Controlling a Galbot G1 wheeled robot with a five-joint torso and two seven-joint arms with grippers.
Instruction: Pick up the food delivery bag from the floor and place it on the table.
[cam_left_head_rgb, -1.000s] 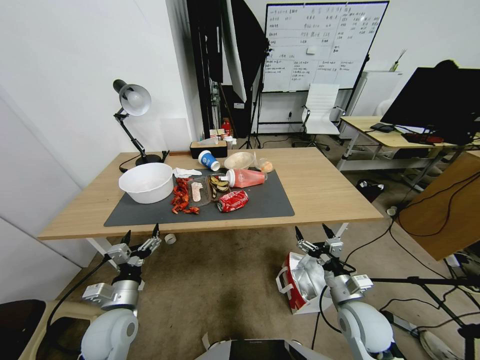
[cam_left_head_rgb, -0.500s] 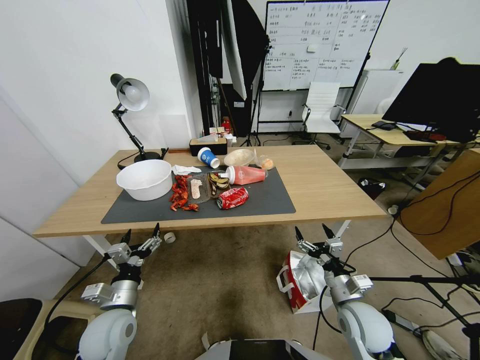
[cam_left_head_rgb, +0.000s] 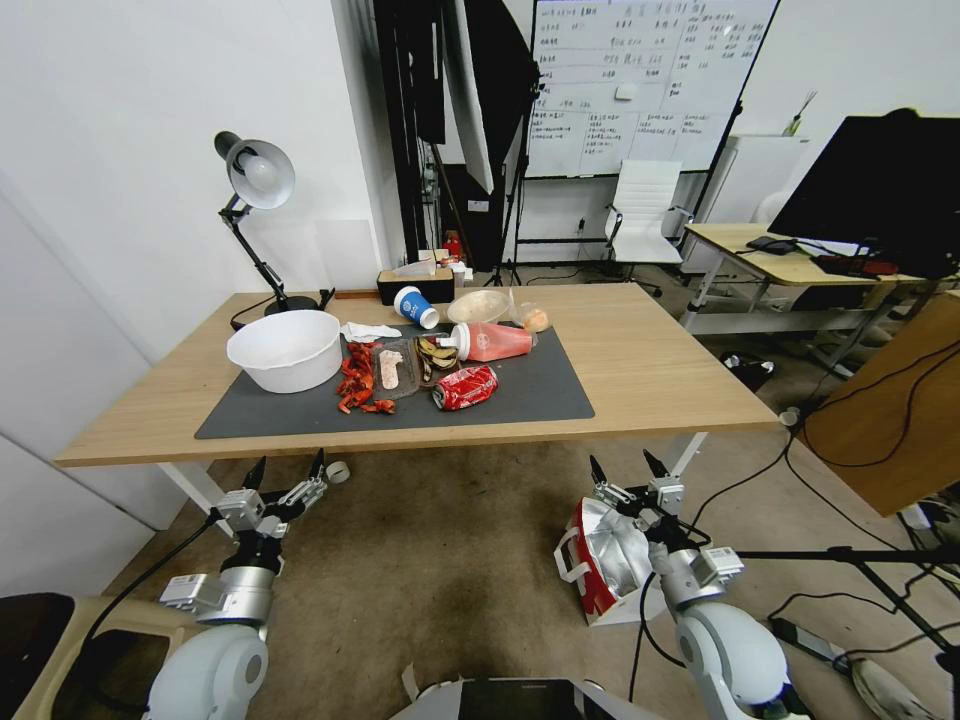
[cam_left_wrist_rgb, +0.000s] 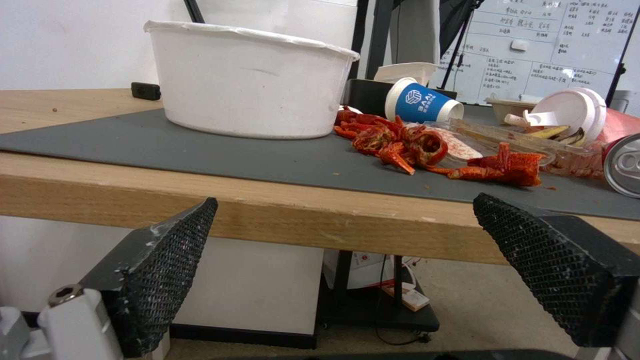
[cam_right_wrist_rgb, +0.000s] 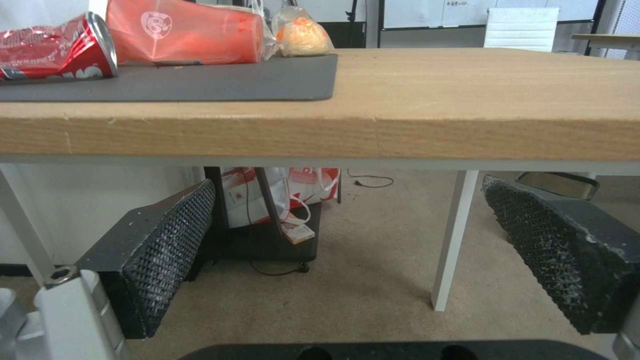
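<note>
Head view: both grippers hover low before the table (cam_left_head_rgb: 640, 370), jaws spread.

The right gripper (cam_left_head_rgb: 629, 470) hangs empty just above the food delivery bag (cam_left_head_rgb: 600, 565), which sits on the floor (cam_left_head_rgb: 440, 560); the left gripper (cam_left_head_rgb: 287, 470) is well apart.

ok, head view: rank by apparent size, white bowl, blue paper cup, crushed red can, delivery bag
Largest to smallest as they look in the head view:
1. food delivery bag, though it sits on the floor nearer the camera, which inflates it
2. white bowl
3. crushed red can
4. blue paper cup, close to the can, so that order is unsure
</note>
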